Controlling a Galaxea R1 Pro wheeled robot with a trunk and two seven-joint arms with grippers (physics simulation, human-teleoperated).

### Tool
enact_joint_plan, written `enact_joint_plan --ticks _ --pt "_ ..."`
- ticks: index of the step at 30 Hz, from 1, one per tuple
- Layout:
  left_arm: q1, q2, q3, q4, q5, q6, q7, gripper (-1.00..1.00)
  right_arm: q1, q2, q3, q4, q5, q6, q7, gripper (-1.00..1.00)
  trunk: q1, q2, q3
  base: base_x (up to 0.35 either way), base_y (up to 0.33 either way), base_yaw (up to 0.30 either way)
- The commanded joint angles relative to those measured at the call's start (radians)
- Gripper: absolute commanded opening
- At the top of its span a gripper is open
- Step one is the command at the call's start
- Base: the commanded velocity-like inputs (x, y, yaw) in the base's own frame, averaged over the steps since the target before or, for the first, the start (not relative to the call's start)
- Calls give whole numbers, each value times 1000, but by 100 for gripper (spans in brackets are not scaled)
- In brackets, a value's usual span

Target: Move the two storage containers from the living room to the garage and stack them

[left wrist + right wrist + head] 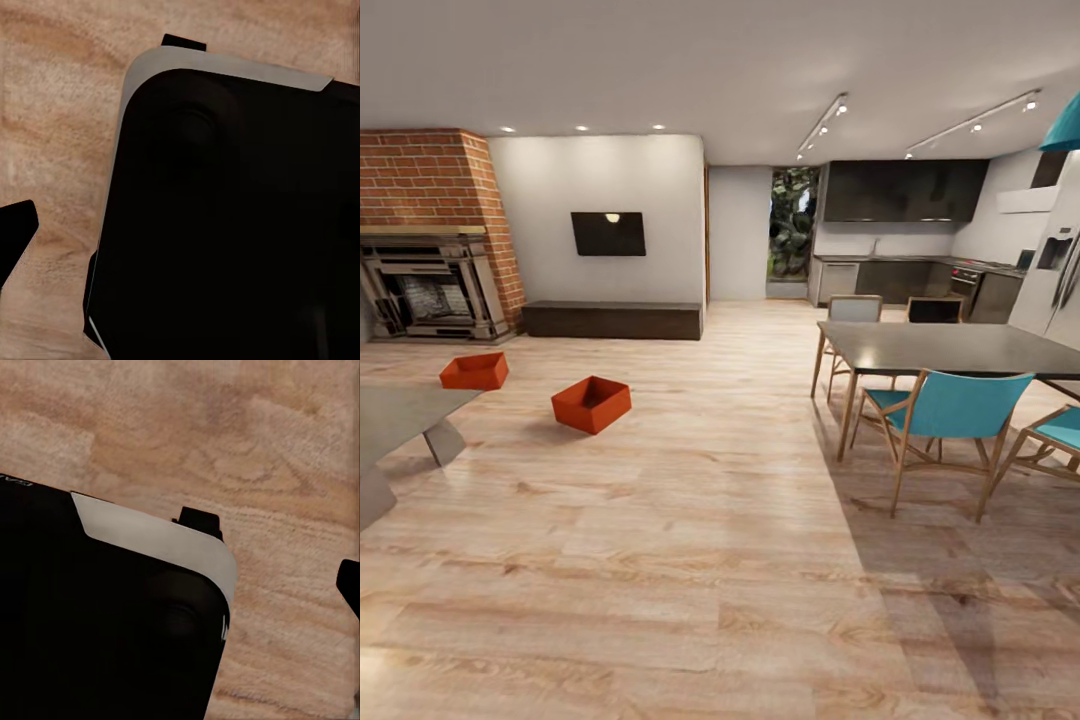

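Observation:
Two orange-red storage containers stand open on the living room's light wood plank floor [690,560], a little apart. The nearer one [591,403] is turned at an angle; the other [474,371] lies further left, towards the brick fireplace [430,285]. Both are several steps ahead of me, left of centre. My left gripper [180,244] and right gripper [180,585] hang low over my black base and the planks. One dark fingertip [16,236] sits at the picture's edge, and so does another fingertip [349,585]. Nothing is held. The garage is out of view.
A grey coffee table [400,415] juts in at the left near the containers. A dark dining table [950,350] with teal chairs [955,405] fills the right. A low dark bench [612,320] lines the far wall, with a passage [740,240] beside it. The kitchen [900,270] is at the back right.

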Motion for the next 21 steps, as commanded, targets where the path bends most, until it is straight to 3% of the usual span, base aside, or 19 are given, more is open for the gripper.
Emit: enact_joint_plan --ticks 1,21 --pt "0 0 2 -1 4 2 1 100 -1 0 7 3 -11 -6 5 100 1 0 -1 323 0 0" --pt "0 -1 2 -1 4 2 1 100 -1 -7 9 3 -5 -6 5 100 1 0 -1 323 0 0"
